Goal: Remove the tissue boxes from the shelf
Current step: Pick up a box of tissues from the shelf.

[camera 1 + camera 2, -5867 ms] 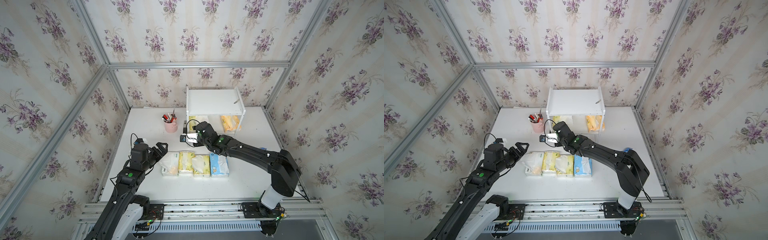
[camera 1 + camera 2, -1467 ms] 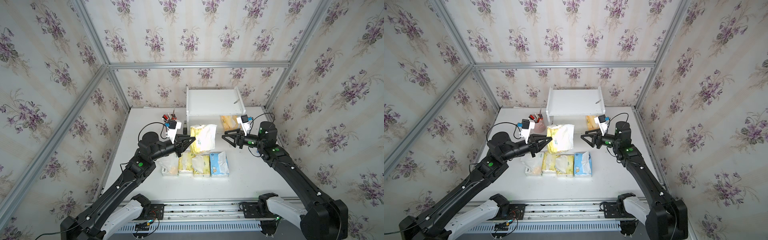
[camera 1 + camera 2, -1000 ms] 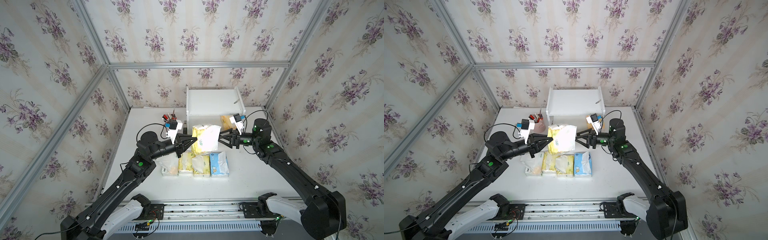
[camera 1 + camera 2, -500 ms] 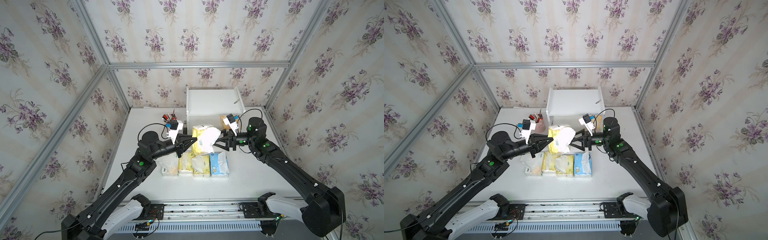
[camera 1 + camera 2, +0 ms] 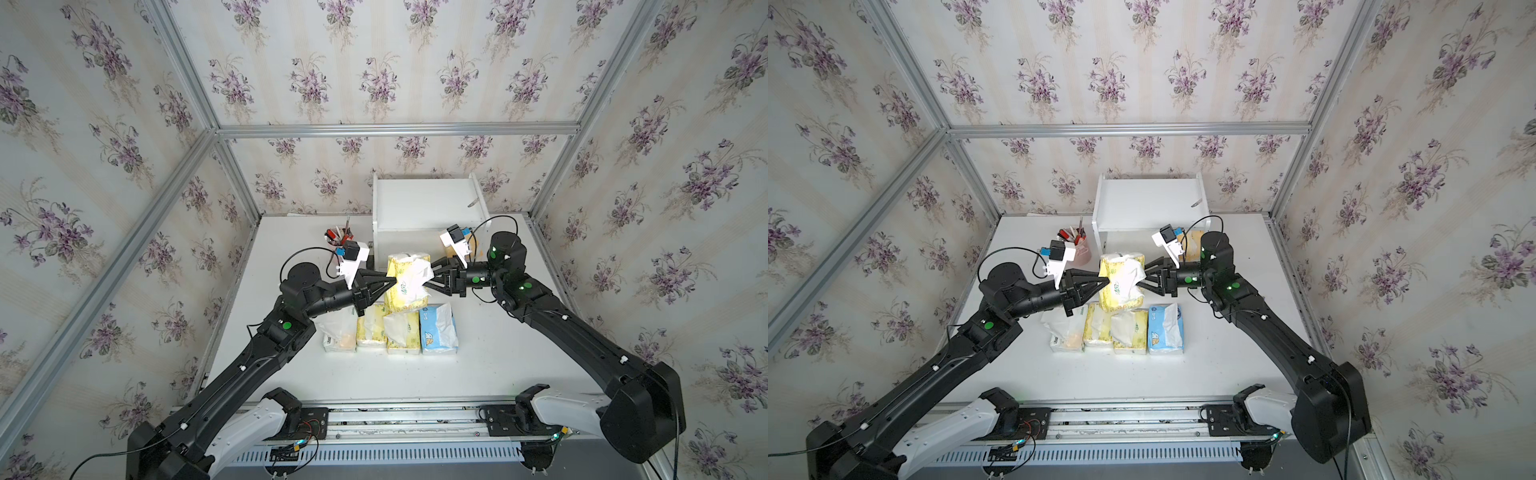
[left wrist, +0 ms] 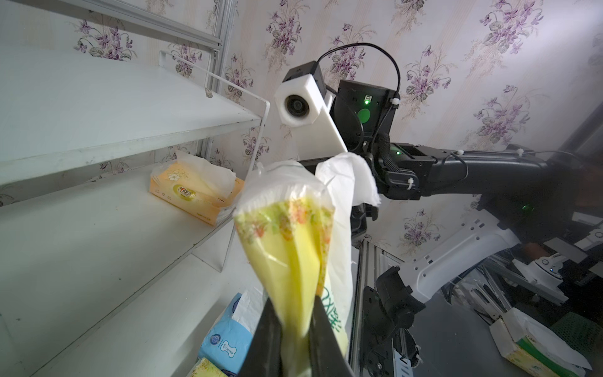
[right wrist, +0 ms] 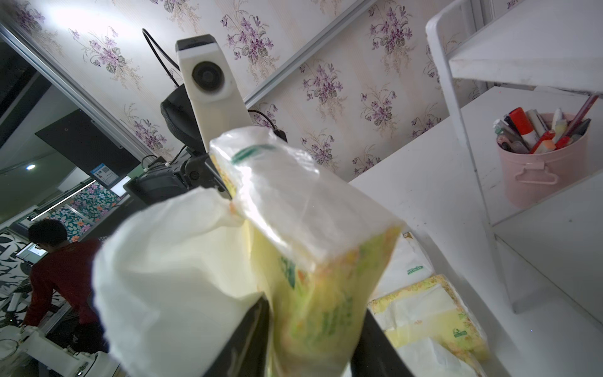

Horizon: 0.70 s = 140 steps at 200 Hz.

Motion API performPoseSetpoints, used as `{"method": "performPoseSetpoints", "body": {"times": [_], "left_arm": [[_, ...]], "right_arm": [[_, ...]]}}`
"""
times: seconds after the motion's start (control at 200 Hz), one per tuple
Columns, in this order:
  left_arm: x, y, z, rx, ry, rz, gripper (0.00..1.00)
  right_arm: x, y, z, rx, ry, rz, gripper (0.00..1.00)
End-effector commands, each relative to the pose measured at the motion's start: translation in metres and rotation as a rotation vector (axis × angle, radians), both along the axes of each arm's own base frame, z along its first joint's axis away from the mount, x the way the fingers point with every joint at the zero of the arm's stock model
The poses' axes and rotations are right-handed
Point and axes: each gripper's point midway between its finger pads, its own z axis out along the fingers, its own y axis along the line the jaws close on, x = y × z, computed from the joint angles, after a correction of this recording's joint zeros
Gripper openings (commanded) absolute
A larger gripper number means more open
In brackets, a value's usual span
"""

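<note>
A yellow tissue pack hangs in the air in front of the white shelf. My left gripper is shut on the pack's left end. My right gripper is closing on its right end, a finger on each side, beside the loose white tissue. An orange pack lies on the shelf's lower board, partly hidden behind my right wrist in both top views. The upper board is bare.
On the table below the held pack lie, in a row, a white pack, two yellow packs and a blue pack. A pink pen cup stands left of the shelf.
My right arm has moved to the held yellow pack and its jaws are closing on the pack's right end. The left gripper has shut on the pack's left end.
</note>
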Motion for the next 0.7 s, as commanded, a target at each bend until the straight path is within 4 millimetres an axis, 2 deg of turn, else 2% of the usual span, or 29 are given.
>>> {"method": "performPoseSetpoints", "body": {"times": [0.0, 0.07, 0.185, 0.36, 0.435, 0.505, 0.694], "left_arm": [[-0.001, -0.002, 0.010, -0.029, -0.041, -0.016, 0.00], [-0.003, -0.003, 0.009, -0.016, -0.040, -0.029, 0.02], [-0.006, -0.002, 0.005, 0.019, -0.038, -0.033, 0.20], [-0.006, 0.010, 0.004, 0.050, -0.055, 0.040, 0.65], [-0.005, 0.018, 0.004, 0.070, -0.068, 0.093, 0.72], [-0.004, 0.028, 0.004, 0.090, -0.079, 0.154, 0.83], [0.001, 0.065, -0.001, 0.158, -0.109, 0.364, 0.90]], "right_arm": [[0.001, 0.001, 0.005, 0.012, -0.020, -0.004, 0.34], [0.001, 0.000, 0.005, 0.007, -0.016, -0.011, 0.26], [0.002, -0.002, 0.002, -0.019, -0.012, -0.031, 0.10], [0.002, -0.014, -0.007, -0.093, -0.012, -0.084, 0.06], [0.003, -0.026, -0.013, -0.146, 0.015, -0.112, 0.06], [0.007, -0.043, -0.021, -0.206, 0.046, -0.167, 0.06], [0.006, -0.097, -0.044, -0.351, 0.165, -0.318, 0.05]]}}
